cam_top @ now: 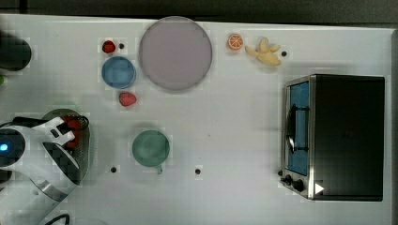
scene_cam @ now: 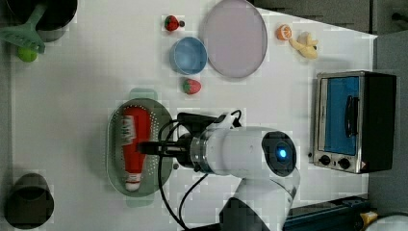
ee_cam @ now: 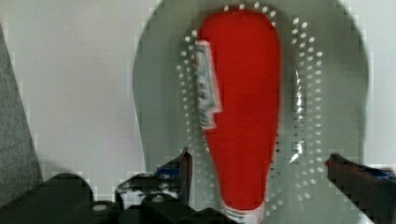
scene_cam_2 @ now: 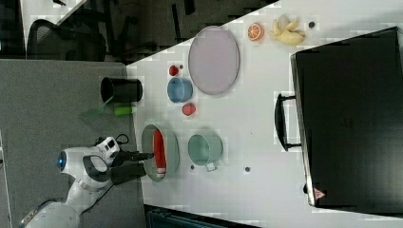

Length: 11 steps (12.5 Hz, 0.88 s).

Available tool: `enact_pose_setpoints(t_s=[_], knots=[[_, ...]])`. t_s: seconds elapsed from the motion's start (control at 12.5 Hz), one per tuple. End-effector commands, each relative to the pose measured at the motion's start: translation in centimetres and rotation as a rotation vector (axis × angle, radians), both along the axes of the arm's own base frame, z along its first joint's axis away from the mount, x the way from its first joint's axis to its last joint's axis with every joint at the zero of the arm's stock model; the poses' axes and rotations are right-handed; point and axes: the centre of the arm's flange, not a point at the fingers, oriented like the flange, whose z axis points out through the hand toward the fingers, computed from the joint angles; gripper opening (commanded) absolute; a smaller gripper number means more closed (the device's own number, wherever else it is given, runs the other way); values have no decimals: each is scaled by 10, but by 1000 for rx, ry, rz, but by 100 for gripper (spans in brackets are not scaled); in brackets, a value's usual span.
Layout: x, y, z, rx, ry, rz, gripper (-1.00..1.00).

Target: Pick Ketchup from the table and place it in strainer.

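Beside the green cup [scene_cam_2: 205, 148], Ketchup [scene_cam: 133, 144] flat in the strainer [scene_cam: 114, 159] (end effector [ee_cam: 259, 170] spread wide above, gripping nothing)

- A large pale lilac plate [cam_top: 175, 53] sits toward 12 o'clock on the white desk [cam_top: 234, 117] in the top view.
- A blue bowl [cam_top: 118, 72] lies just beside it at 8 o'clock.
- One strawberry [cam_top: 109, 46] sits at the bowl's 11 o'clock, another [cam_top: 127, 99] at its 5 o'clock.
- A green cup [cam_top: 150, 148] stands near the desk's middle.
- An orange half [cam_top: 235, 41] and a peeled banana [cam_top: 264, 51] lie at 1 o'clock.
- A toaster oven [cam_top: 334, 137] stands at 3 o'clock.
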Motion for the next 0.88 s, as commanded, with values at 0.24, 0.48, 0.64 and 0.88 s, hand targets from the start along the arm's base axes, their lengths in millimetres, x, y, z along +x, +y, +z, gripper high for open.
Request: enact_pose_setpoints(t_s=[0.24, 0.48, 0.64, 0.88], knots=[[33, -48, 80, -92, -110, -132, 100], [57, -114, 132, -195, -159, -251, 100], [71, -171, 173, -265, -187, -367, 100], [80, -262, 228, -321, -200, -542, 100]])
